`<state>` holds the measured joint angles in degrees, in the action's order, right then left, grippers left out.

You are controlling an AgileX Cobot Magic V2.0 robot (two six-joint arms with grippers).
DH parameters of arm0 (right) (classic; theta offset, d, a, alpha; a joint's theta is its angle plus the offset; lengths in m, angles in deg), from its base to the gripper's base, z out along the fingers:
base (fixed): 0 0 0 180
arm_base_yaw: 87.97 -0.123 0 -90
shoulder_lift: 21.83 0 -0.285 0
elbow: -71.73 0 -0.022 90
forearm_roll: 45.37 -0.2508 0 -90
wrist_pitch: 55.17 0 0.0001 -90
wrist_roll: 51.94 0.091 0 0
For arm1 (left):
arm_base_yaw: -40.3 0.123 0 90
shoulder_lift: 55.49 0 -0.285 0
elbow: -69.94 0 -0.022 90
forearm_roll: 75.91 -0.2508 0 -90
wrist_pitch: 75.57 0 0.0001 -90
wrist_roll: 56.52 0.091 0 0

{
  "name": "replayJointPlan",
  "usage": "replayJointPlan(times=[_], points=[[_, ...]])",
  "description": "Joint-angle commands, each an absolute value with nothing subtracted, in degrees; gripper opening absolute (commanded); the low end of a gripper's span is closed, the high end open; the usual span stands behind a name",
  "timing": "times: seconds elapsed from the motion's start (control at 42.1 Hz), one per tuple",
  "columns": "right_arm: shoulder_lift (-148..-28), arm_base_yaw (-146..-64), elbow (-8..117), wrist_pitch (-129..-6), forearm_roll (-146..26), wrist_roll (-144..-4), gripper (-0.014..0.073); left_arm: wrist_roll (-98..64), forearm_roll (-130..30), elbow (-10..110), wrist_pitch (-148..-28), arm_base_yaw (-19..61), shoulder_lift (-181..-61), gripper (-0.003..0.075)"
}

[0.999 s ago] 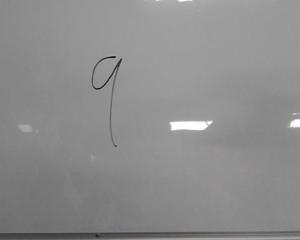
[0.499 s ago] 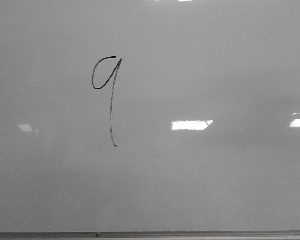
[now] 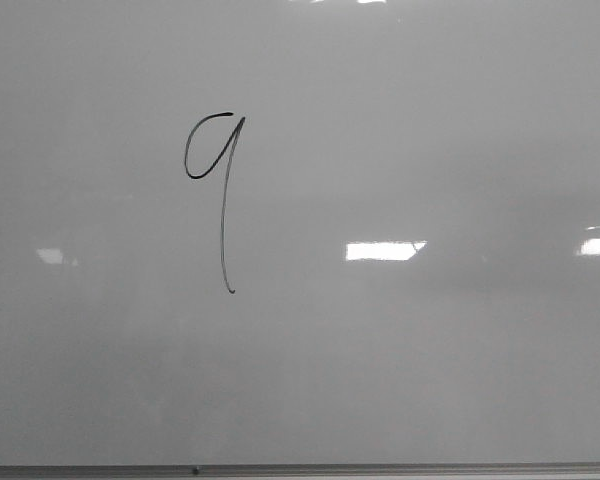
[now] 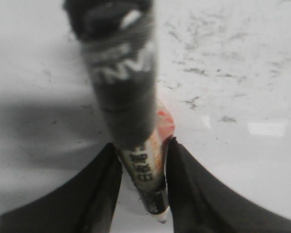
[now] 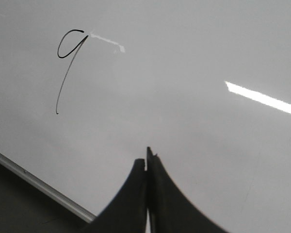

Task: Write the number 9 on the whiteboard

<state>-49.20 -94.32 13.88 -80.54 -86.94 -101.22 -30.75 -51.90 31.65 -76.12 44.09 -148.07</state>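
The number 9 (image 3: 218, 200) sits left of centre on the whiteboard (image 3: 430, 380) — unchanged from earlier. The left gripper (image 4: 143, 160) pinches a marker (image 4: 136, 121); the right gripper (image 5: 146, 165) is pressed together, empty.

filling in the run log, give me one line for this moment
number 9 drawn on whiteboard | left end effector shut on marker | right end effector shut, empty

One whiteboard (image 3: 430, 120) is in view, and on it stands one hand-drawn number 9 (image 3: 220, 200), left of the board's middle. One marker (image 4: 136, 131) shows, held over the whiteboard between the two fingers of the left gripper (image 4: 143, 187). Two grippers show in all, the right gripper (image 5: 146, 167) also over the whiteboard.
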Motion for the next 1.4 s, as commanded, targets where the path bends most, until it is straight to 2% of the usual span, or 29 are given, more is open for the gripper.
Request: replayJointPlan(times=[0.0,0.214,0.404,0.594,0.713,0.761,0.832,0.903,1.117,1.379], points=[[-49.6,-94.0,15.4,-77.7,-88.5,-101.3,-0.0071,-31.2,-51.2,33.2,-72.3,44.3,-146.4,0.0308],[-49.6,-94.0,15.4,-77.7,-88.5,-101.3,-0.0071,-31.2,-51.2,33.2,-72.3,44.3,-145.6,0.0402],[-49.6,-94.0,15.4,-77.7,-88.5,-101.3,-0.0071,-31.2,-51.2,33.2,-73.3,45.1,-141.6,0.0415],[-49.6,-94.0,15.4,-77.2,-88.5,-101.3,-0.0071,-31.2,-53.3,33.2,-82.8,47.2,-128.3,0.0407],[-49.6,-94.0,15.4,-77.2,-88.5,-101.3,-0.0071,-31.2,-53.4,33.2,-86.7,47.2,-119.9,0.034],[-49.6,-94.0,15.4,-77.2,-88.5,-101.3,-0.0071,-31.2,-53.4,33.1,-89.1,47.2,-117.0,0.0284],[-49.6,-94.0,15.4,-77.4,-88.5,-101.3,-0.0071,-31.2,-53.4,31.8,-93.3,47.2,-109.9,0.0153],[-49.6,-94.0,15.4,-77.9,-88.5,-101.3,-0.0071,-31.2,-52.4,28.9,-94.3,47.2,-102.5,0.008],[-49.6,-94.0,15.4,-77.9,-88.5,-101.3,-0.0071,-31.2,-51.0,23.0,-96.9,47.2,-85.0,-0.0016],[-49.6,-94.0,15.4,-77.9,-88.5,-101.3,-0.0071,-31.2,-51.0,21.9,-97.3,47.2,-72.2,-0.0019]])
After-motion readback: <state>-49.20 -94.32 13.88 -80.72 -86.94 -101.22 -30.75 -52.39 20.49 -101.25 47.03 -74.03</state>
